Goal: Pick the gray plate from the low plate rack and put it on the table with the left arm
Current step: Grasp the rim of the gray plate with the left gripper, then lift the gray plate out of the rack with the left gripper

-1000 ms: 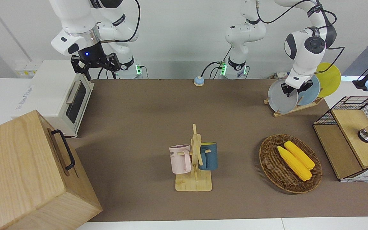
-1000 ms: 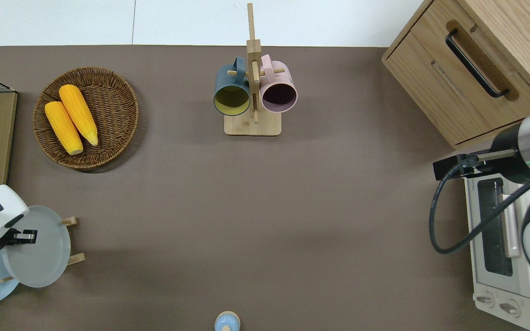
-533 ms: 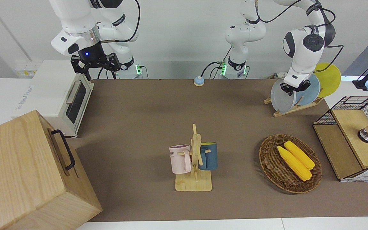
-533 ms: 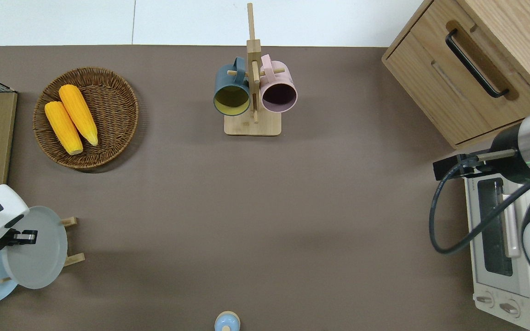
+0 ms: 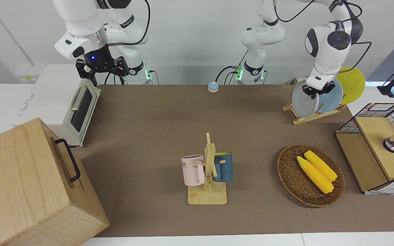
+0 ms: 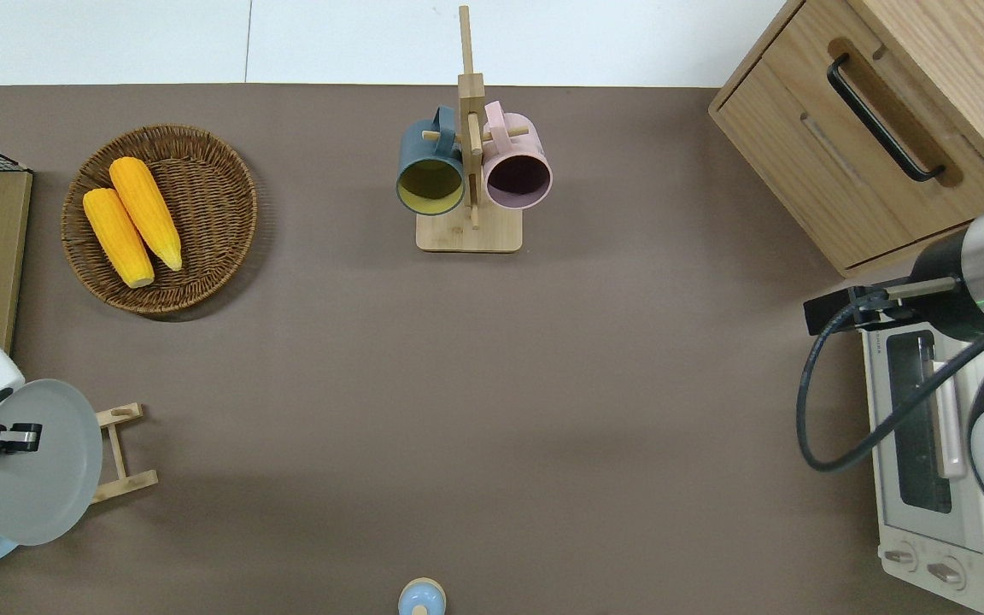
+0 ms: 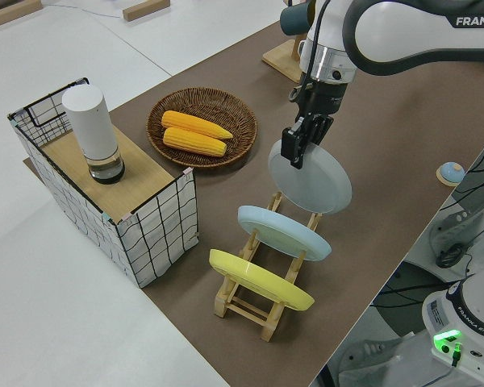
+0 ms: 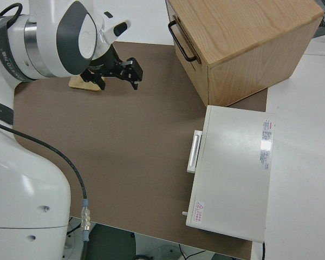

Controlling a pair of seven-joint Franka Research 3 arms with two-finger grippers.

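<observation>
My left gripper (image 5: 315,91) is shut on the upper rim of the gray plate (image 5: 303,100) and holds it tilted, lifted above the low plate rack (image 5: 316,114). The overhead view shows the gripper (image 6: 12,437) and plate (image 6: 39,470) over the end of the rack (image 6: 120,451) nearer the middle of the table (image 6: 458,384). In the left side view the plate (image 7: 316,184) hangs from the gripper (image 7: 295,150) clear of the rack (image 7: 254,305). The light blue plate (image 7: 282,232) and yellow plate (image 7: 258,280) stay in the rack. The right arm (image 5: 101,67) is parked.
A wicker basket (image 6: 219,213) with two corn cobs lies farther from the robots than the rack. A wire-and-wood box (image 5: 375,150) stands at the left arm's end. A mug stand (image 6: 468,171) stands mid-table. A wooden cabinet (image 6: 876,128) and a toaster oven (image 6: 928,444) are at the right arm's end.
My left gripper has lifted the gray plate up and out of the rack's front slot, which now shows bare. The right arm has not moved.
</observation>
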